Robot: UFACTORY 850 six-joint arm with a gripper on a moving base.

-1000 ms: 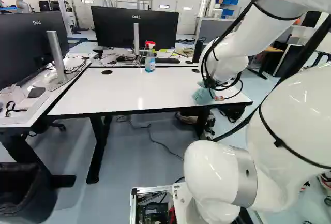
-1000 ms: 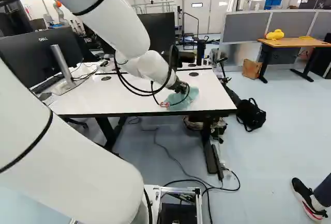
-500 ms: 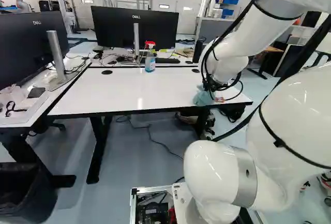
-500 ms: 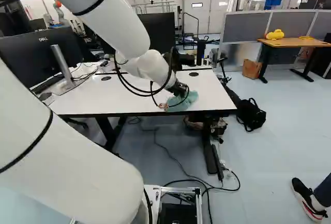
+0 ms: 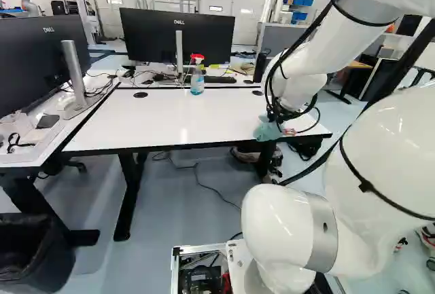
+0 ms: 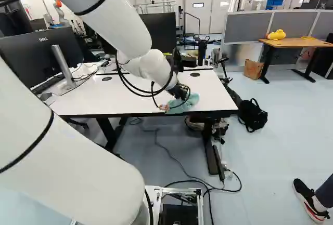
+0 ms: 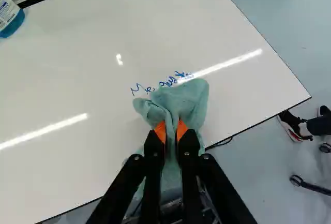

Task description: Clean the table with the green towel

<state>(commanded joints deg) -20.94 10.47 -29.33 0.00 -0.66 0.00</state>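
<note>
From the left in the left base view, one monitor point(image 5: 41, 56) stands well left of the green towel point(image 6: 188, 103), and a second monitor point(image 5: 160, 36) farther back. One spray bottle point(image 5: 197, 82), labelled, stands on the desk point(image 5: 129, 124), also left of and behind the towel. One line of blue handwriting point(image 7: 147, 88) lies right by the towel, apparently starting "Me". The gripper point(image 6: 182, 96) has the bunched towel pinched at the desk's front edge, toward its right end.
</note>
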